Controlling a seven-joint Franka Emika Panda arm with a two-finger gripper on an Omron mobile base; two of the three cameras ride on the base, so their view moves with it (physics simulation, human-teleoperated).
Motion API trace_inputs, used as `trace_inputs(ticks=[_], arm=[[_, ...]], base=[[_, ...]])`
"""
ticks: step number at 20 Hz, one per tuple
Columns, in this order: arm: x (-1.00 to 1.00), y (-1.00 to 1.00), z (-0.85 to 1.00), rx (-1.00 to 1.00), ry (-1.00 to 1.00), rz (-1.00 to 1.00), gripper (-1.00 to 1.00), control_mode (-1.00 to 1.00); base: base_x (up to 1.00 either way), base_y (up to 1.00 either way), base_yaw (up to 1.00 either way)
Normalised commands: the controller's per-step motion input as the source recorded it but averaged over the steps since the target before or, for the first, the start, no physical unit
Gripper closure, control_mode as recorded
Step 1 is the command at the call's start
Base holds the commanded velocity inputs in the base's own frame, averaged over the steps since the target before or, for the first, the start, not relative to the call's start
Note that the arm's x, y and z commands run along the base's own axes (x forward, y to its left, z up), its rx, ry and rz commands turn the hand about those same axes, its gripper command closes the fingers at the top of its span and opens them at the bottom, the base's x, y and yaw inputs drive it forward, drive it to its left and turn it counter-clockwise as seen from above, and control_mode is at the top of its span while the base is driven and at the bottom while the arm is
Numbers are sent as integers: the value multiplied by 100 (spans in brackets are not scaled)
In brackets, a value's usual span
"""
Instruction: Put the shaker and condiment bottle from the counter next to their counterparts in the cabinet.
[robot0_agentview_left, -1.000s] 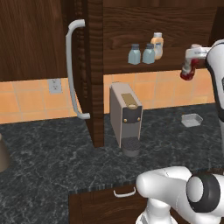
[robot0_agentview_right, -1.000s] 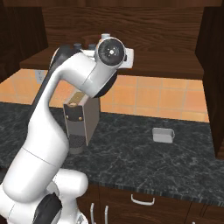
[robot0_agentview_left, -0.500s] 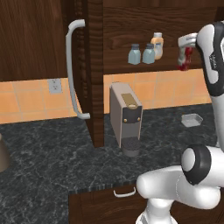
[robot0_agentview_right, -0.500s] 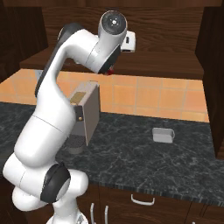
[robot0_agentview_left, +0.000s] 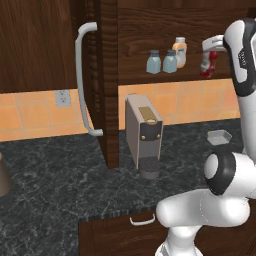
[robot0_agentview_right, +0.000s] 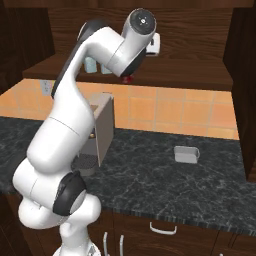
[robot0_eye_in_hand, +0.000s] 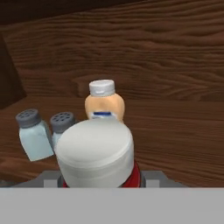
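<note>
Arm raised high, end effector (robot0_agentview_left: 210, 62) clamped, level at shelf height.

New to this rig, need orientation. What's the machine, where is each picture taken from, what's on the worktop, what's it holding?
It is a white robot arm on a drivable base, in a rendered kitchen. Two cameras ride on the base, behind the arm to its left and right; the third sits on the hand and looks along the pincer.

The pincer is raised to the open cabinet and is closed on the condiment bottle, red with a white cap. On the shelf stand two pale shakers side by side and a tan-orange bottle just behind them.

On the dark counter sit a coffee machine and a small grey tray.
</note>
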Motion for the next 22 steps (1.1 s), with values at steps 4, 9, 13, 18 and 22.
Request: trace_inputs(ticks=[4, 9, 13, 18, 22], arm=[[6, -4, 0, -2, 0, 10, 100, -100], [9, 0, 0, -4, 0, 0, 100, -100], [40, 0, 0, 0, 0, 1, 100, -100], [37, -2, 0, 0, 0, 0, 100, -100], [40, -8, 0, 0, 0, 0, 100, -100]], base=[[0, 0, 0], [0, 0, 0], [0, 0, 0], [0, 0, 0], [0, 0, 0]])
